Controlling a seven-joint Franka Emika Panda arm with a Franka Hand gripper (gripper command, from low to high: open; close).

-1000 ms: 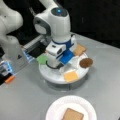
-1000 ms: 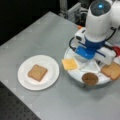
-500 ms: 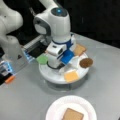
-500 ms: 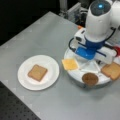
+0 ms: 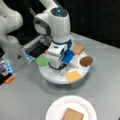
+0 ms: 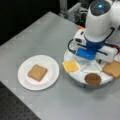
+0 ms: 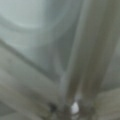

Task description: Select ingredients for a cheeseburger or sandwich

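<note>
Low over the sectioned tray (image 5: 53,77), the gripper (image 5: 56,65) hides its fingers; 1 bread square (image 6: 37,72) sits on the plate (image 6: 23,78).

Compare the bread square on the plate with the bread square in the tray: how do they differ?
The bread square on the plate lies alone on the plain white plate; the bread square in the tray sits in a tray compartment beside the brown patty. The plate's piece lies clear of the arm; the tray's lies close beside it. Both are flat, tan-brown squares.
</note>
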